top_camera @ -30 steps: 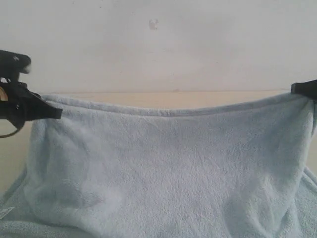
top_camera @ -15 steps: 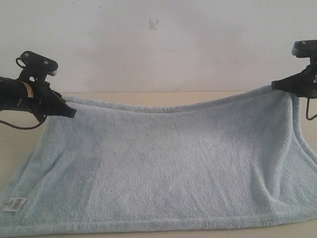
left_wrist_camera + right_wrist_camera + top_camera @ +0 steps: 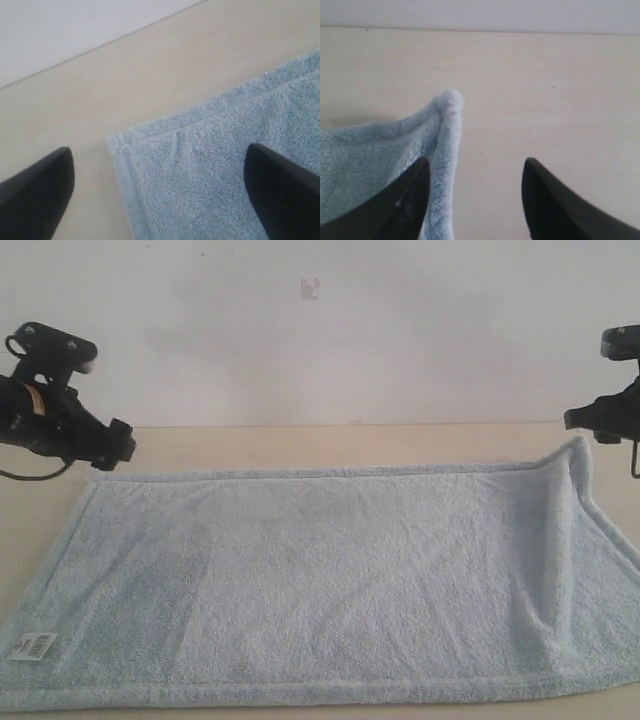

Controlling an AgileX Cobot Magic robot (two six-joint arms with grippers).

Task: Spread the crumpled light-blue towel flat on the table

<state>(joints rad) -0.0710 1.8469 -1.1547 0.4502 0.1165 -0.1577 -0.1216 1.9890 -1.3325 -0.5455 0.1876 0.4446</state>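
The light-blue towel lies spread out on the beige table, its white label at the near left corner. Its far right corner stands up in a soft peak, and a fold runs down the right side. My left gripper hovers open just above the far left corner, holding nothing. My right gripper is open too, just above and beside the raised corner, with the towel's right edge and bare table showing between its fingers.
A plain white wall rises behind the table's far edge. Bare table shows beyond the towel's far hem and at both sides.
Both grippers lowered the towel's top edge to the table and let go. The towel went from hanging between them to lying flat, and the arms drew back outward.
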